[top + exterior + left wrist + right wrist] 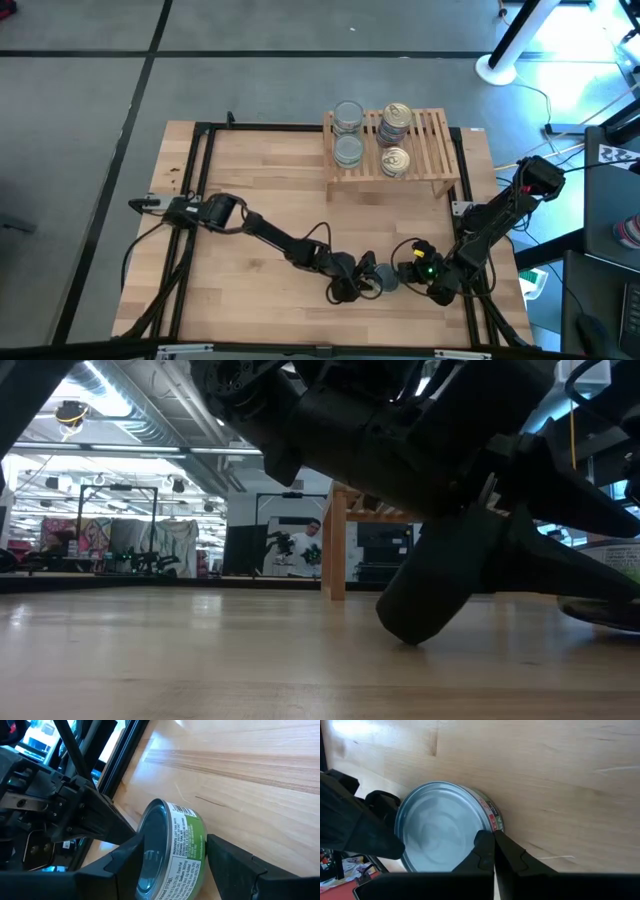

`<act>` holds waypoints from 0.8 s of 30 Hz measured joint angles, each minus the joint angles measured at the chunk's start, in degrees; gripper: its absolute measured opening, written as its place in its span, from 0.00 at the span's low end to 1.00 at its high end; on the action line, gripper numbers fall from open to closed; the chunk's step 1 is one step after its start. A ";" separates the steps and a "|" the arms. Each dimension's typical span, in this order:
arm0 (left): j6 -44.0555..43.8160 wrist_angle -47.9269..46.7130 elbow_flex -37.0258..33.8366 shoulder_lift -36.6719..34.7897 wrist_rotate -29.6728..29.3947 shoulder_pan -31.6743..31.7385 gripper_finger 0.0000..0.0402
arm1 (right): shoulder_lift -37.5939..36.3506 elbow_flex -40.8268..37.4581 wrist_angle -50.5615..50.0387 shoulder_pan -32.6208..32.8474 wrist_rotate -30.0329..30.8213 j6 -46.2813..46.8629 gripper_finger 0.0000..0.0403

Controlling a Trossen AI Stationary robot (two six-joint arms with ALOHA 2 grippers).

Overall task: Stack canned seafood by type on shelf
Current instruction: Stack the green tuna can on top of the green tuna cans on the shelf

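Near the table's (250, 180) front edge, between the two arms, a silver-topped can with a green label (175, 855) sits between the spread fingers (235, 865) of the left gripper (375, 278), whose jaws flank its sides without clearly squeezing it. Just beside it, the right gripper (494, 851) rests with its jaws pressed together, tips at the can's rim. Farther back, the slatted wooden shelf (435, 150) carries silver-topped cans (348, 118) on its left side and gold-topped cans (395, 160) to their right, at least partly stacked.
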 joint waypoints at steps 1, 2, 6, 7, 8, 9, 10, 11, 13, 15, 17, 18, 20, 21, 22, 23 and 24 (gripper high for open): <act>-0.06 0.14 -0.04 0.00 -0.19 -0.13 0.52 | 0.00 0.00 0.00 0.00 0.00 0.00 0.00; -0.22 0.21 -0.06 0.00 -0.41 -0.31 0.52 | 0.00 0.00 0.00 0.00 0.00 -0.02 0.00; 0.47 0.29 -0.06 0.00 -1.36 -1.06 0.52 | 0.00 0.00 -0.05 -0.02 -0.62 0.00 0.00; 0.74 0.33 -0.06 0.00 -1.45 -1.23 0.52 | 0.00 0.02 -0.09 -0.04 -1.19 0.05 0.00; 0.81 0.34 -0.06 0.00 -1.73 -1.39 0.52 | 0.00 0.02 -0.15 -0.04 -1.77 0.25 0.00; 0.81 0.34 -0.06 0.00 -2.25 -1.53 0.52 | 0.00 0.02 -0.19 -0.04 -2.12 0.43 0.00; 0.81 0.34 -0.06 0.00 -2.90 -1.66 0.52 | 0.00 0.02 -0.22 -0.04 -2.25 0.48 0.00; 0.83 0.31 -0.06 0.00 -3.59 -1.75 0.52 | 0.01 0.02 -0.23 -0.04 -2.25 0.49 0.00; 1.32 0.03 -0.06 -0.02 -4.43 -1.78 0.52 | 0.04 0.04 -0.29 -0.04 -2.24 0.53 0.00; 1.73 -0.10 -0.06 -0.02 -5.11 -1.83 0.52 | 0.04 0.04 -0.35 -0.04 -2.41 0.59 0.00; 1.81 0.02 -0.06 -0.02 -5.39 -2.11 0.52 | 0.04 0.04 -0.39 -0.04 -2.53 0.60 0.00; 2.06 0.10 -0.06 -0.11 -5.82 -2.36 0.52 | 0.04 0.04 -0.46 -0.04 -2.60 0.59 0.00; 2.62 -0.14 -0.08 -0.35 -6.39 -2.72 0.52 | 0.06 0.04 -0.42 -0.04 -2.68 0.64 0.00; 2.75 -0.10 -0.08 -0.37 -6.50 -2.98 0.52 | 0.04 0.04 -0.43 -0.04 -2.72 0.64 0.00; 2.80 -0.30 -0.10 -0.59 -6.61 -3.17 0.52 | 0.04 0.04 -0.43 -0.04 -2.76 0.64 0.00; 2.80 -0.54 -0.12 -0.75 -6.77 -3.35 0.52 | 0.05 0.04 -0.38 -0.04 -2.78 0.66 0.00; 2.81 -0.66 -0.15 -0.79 -6.88 -3.48 0.52 | 0.07 0.04 -0.31 -0.04 -2.84 0.66 0.00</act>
